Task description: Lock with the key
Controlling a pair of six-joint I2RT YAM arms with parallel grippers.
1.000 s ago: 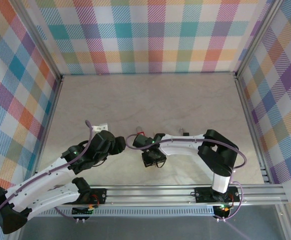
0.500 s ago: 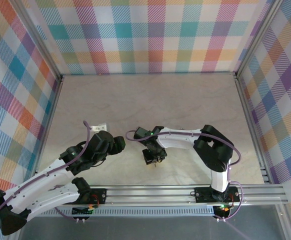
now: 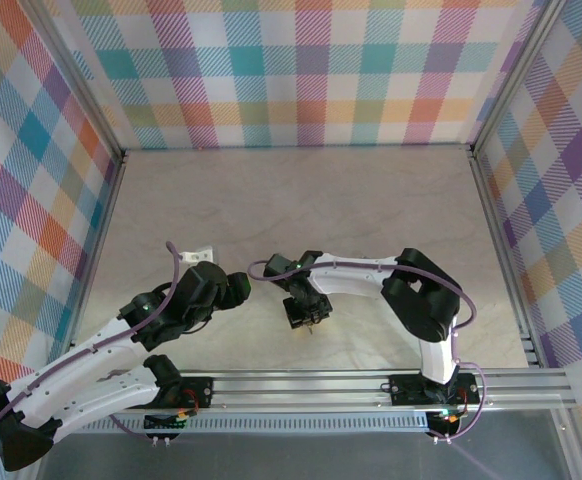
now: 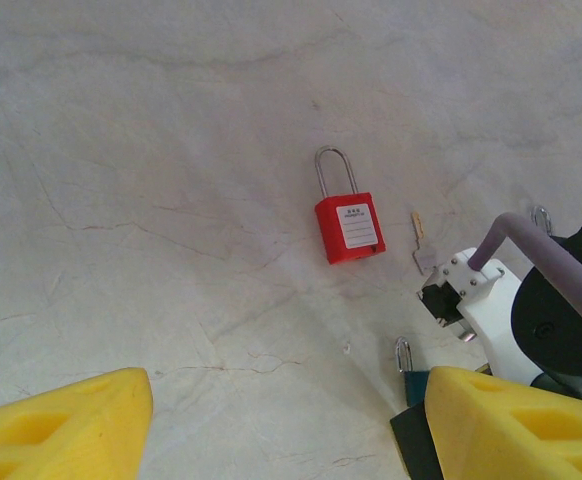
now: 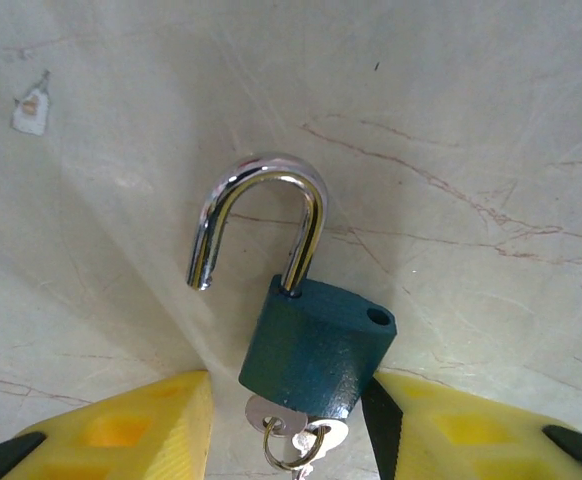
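Observation:
A teal padlock (image 5: 316,350) lies on the table with its steel shackle (image 5: 261,215) swung open. A key (image 5: 276,415) on a ring sits in its underside. My right gripper (image 5: 291,400) straddles the lock body: the right finger (image 5: 471,430) touches its side, and a gap shows at the left finger (image 5: 131,430), so the jaws are open. In the top view the right gripper (image 3: 306,318) points down at mid-table. My left gripper (image 4: 286,400) hangs open over bare table, just left of the teal padlock (image 4: 413,380).
A red padlock (image 4: 349,228) with a shut shackle lies farther out, with a loose key (image 4: 423,250) beside it. The right arm's white wrist (image 4: 491,310) stands close to my left gripper's right finger (image 4: 511,420). Plaid walls (image 3: 311,70) enclose the table.
The right arm's elbow and forearm swung farther from the near edge, and its gripper settled slightly farther out over the teal padlock. The left arm barely moved.

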